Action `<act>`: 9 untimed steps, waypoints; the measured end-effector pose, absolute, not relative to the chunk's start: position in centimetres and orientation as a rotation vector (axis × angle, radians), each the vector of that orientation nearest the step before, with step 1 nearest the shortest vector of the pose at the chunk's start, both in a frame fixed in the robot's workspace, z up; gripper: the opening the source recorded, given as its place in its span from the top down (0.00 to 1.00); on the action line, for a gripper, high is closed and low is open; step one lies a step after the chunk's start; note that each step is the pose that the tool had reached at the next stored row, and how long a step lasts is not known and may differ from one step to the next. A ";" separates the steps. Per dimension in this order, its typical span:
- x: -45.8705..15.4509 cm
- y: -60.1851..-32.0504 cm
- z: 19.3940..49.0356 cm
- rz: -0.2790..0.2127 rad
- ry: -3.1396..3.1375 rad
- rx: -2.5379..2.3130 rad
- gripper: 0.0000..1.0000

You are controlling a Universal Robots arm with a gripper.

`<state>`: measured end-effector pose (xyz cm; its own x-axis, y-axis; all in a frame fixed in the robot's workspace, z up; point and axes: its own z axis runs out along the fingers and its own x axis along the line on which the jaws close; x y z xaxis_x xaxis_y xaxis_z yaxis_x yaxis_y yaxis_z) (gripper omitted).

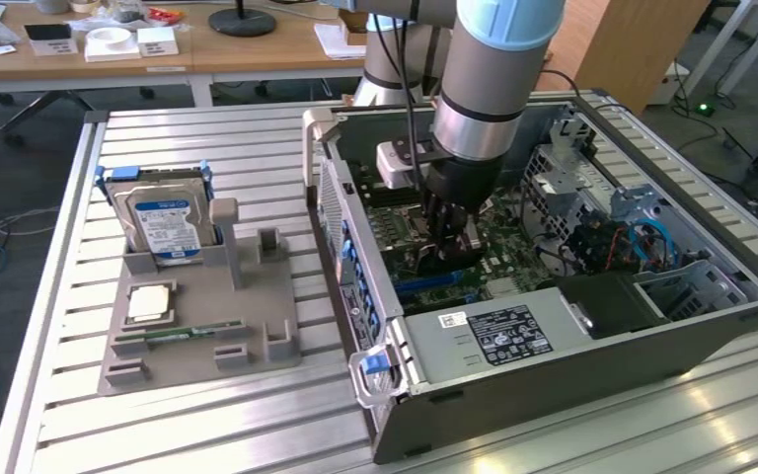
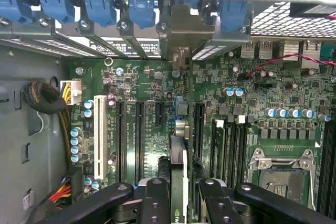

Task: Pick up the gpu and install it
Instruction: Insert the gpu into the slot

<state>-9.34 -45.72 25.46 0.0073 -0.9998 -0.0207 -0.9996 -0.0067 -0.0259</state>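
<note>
Holding gpu (image 2: 178, 156) edge-on at lower centre in half-closed gripper (image 2: 179, 195) above slots (image 2: 139, 129); could miss the slot or snag bracket (image 2: 181, 43) on case (image 2: 31, 103) if tilted.

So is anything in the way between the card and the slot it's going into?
Nothing visible. The gripper holds the graphics card edge-on right over the motherboard, among its long black slots, and no cable crosses there. The spot straight beneath the card is hidden by the card itself.
</note>
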 end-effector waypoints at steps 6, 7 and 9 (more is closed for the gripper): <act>-9.3 -45.8 25.4 -0.006 2.198 -2.198 0.74; -9.3 -45.8 25.4 -0.006 2.198 -2.197 0.74; -9.3 -45.9 25.5 -0.006 2.199 -2.197 0.74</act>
<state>-9.34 -45.86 25.45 -0.0007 -0.9998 -0.0206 -0.9997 0.0013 -0.0259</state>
